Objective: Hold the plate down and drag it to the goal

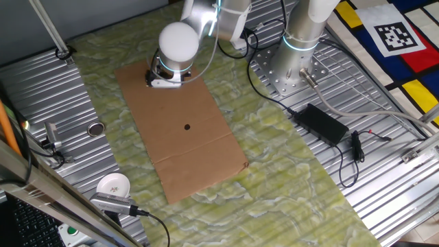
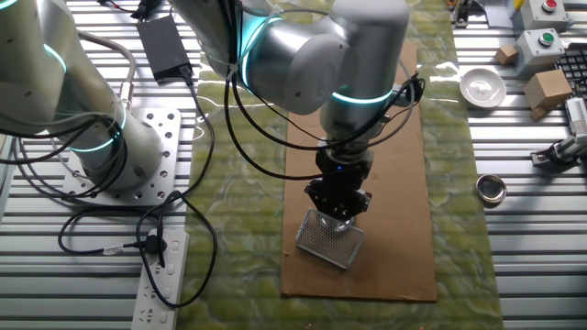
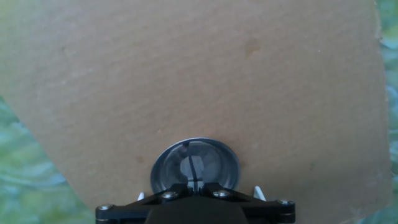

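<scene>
The plate (image 3: 194, 167), a small shiny round silver dish with a raised rim, lies on the brown cardboard sheet (image 3: 186, 74) right under my fingertips. My gripper (image 3: 196, 184) is shut, with its fingers together over the dish's near half. In one fixed view the gripper (image 1: 167, 77) stands at the far end of the cardboard (image 1: 199, 151) and hides the plate. A small black dot (image 1: 187, 126) marks the cardboard's middle. In the other fixed view the gripper (image 2: 337, 213) points down at a pale meshed rectangle (image 2: 332, 242).
A darker flat metal disc (image 1: 95, 129) and a white round cup (image 1: 113, 184) sit on the ribbed metal left of the cardboard. The arm's base (image 1: 291, 68), a black power brick (image 1: 322, 122) and cables lie to the right. Small boxes (image 2: 548, 87) stand near the cup (image 2: 481, 87).
</scene>
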### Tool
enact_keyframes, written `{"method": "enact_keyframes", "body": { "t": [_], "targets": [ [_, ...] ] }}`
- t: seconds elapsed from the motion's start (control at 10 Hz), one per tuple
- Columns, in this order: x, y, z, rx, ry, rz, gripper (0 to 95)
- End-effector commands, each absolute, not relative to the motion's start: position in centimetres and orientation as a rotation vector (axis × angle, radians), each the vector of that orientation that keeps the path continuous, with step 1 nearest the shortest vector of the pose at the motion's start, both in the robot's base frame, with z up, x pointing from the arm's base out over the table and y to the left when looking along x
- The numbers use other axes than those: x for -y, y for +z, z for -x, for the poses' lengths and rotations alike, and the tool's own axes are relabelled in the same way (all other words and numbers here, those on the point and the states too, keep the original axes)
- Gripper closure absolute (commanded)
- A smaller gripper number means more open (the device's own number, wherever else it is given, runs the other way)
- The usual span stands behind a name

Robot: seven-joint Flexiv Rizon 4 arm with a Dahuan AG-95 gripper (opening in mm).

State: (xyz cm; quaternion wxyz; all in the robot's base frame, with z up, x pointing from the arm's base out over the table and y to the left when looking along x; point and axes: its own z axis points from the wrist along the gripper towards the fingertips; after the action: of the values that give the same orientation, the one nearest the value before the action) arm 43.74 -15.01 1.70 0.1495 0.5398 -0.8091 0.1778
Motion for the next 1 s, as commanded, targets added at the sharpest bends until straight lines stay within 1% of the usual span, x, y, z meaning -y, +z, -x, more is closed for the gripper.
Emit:
{"method": "enact_keyframes", "body": {
  "t": [0.1,0.7,1.0],
  "targets": [
    [14.96,1.80,-44.22,2.301,0.499,-1.540,95.0],
    [15.00,1.65,-44.80,2.261,0.467,-1.500,95.0],
    [15.00,1.58,-44.85,2.219,0.480,-1.502,95.0]
  ]
}}
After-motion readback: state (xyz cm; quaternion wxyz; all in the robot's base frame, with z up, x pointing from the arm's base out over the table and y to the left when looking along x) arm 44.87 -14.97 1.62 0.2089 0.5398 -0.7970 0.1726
